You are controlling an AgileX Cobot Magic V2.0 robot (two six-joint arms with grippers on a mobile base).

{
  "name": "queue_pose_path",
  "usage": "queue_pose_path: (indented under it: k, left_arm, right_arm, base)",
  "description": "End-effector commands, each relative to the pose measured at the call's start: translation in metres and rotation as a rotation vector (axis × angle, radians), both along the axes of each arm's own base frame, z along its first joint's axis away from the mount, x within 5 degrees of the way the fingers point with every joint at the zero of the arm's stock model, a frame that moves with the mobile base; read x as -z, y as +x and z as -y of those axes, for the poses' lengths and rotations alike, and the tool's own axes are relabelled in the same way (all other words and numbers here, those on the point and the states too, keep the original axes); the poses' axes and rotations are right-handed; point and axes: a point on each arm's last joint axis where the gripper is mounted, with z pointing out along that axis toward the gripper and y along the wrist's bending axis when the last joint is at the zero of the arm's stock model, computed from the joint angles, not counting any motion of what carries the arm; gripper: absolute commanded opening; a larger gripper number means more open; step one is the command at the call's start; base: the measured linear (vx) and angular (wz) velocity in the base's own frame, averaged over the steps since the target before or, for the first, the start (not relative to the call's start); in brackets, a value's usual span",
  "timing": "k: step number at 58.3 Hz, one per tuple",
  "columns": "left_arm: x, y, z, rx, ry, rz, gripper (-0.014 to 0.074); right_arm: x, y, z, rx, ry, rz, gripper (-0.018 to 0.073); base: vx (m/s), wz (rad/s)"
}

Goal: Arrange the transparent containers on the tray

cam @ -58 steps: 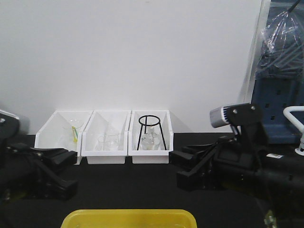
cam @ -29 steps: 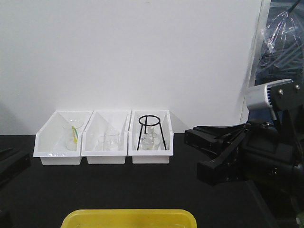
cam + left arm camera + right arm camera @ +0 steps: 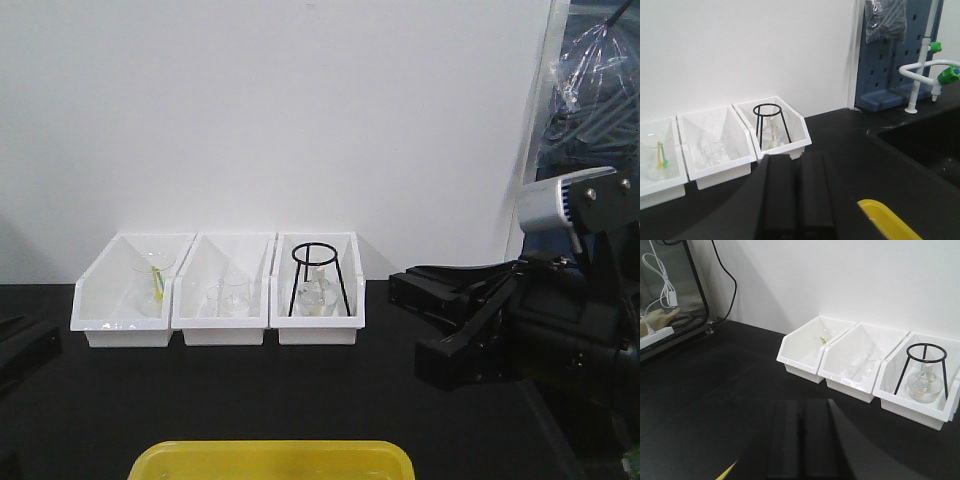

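Along the desk's [image 3: 300, 390] near edge sits the empty yellow tray [image 3: 270, 459]; glassware waits in white bins [image 3: 222, 290] beyond, no test tubes distinguishable. Both arms' jaws are closed, empty, probably staged before reaching.

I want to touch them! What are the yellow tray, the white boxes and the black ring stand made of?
Yellow tray: probably plastic, smooth with rounded edges. White bins: likely glossy plastic with thin molded walls. Black ring stand: looks like thin metal wire, dark coated.
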Motion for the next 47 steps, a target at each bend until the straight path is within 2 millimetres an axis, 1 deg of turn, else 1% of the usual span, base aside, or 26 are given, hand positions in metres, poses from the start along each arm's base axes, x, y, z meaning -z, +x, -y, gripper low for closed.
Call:
queue_pose_path:
  k: [1, 5, 9, 18, 22, 27, 36, 38, 40, 44, 47]
  left_arm:
    - [-0.009, -0.012, -0.005, 0.008, -0.005, 0.138, -0.0008]
    - [0.003, -0.023, -0.01, 0.006, 0.022, 0.179, -0.0008]
    - [0.019, -0.033, -0.02, -0.031, 0.021, 0.178, -0.0008]
    - [0.068, -0.056, -0.045, -0.195, 0.023, 0.157, -0.0008]
    - [0.089, -0.066, -0.054, -0.266, 0.029, 0.155, -0.0008]
    - [0.119, -0.075, -0.059, -0.319, 0.034, 0.146, -0.0008]
    - [0.164, -0.083, -0.062, -0.357, 0.001, 0.121, -0.0008]
    - [0.172, -0.084, -0.062, -0.361, -0.015, 0.116, -0.0008]
    - [0.175, -0.085, -0.062, -0.366, -0.015, 0.091, -0.0008]
    - [0.176, -0.084, -0.063, -0.369, -0.002, 0.044, -0.0008]
    - [0.176, -0.085, -0.063, -0.369, 0.003, 0.043, -0.0008]
  right_arm:
    - [-0.017, -0.004, 0.004, 0.022, 0.037, 0.054, -0.0013]
    - [-0.017, -0.004, 0.004, 0.022, 0.037, 0.054, -0.0013]
    - [-0.017, -0.004, 0.004, 0.022, 0.037, 0.054, -0.0013]
    - [-0.017, -0.004, 0.004, 0.022, 0.037, 0.054, -0.0013]
    - [-0.017, -0.004, 0.004, 0.022, 0.037, 0.054, -0.0013]
    - [-0.017, -0.004, 0.004, 0.022, 0.037, 0.054, -0.0013]
    - [-0.017, -0.004, 0.004, 0.022, 0.037, 0.054, -0.0013]
    - [-0.017, -0.004, 0.004, 0.022, 0.037, 0.054, -0.0013]
    - [-0.017, -0.004, 0.004, 0.022, 0.037, 0.054, -0.0013]
    - [-0.017, -0.004, 0.004, 0.022, 0.037, 0.054, -0.0013]
    - [-0.017, -0.004, 0.004, 0.022, 0.035, 0.055, -0.0013]
  base:
    - [0.0, 0.0]
    - [0.0, 0.0]
    - [0.0, 0.0]
    - [0.0, 0.0]
    - [0.0, 0.0]
    - [0.0, 0.0]
    - [0.0, 0.0]
    - [0.0, 0.0]
    - [0.0, 0.0]
    - [0.0, 0.0]
    - [0.0, 0.0]
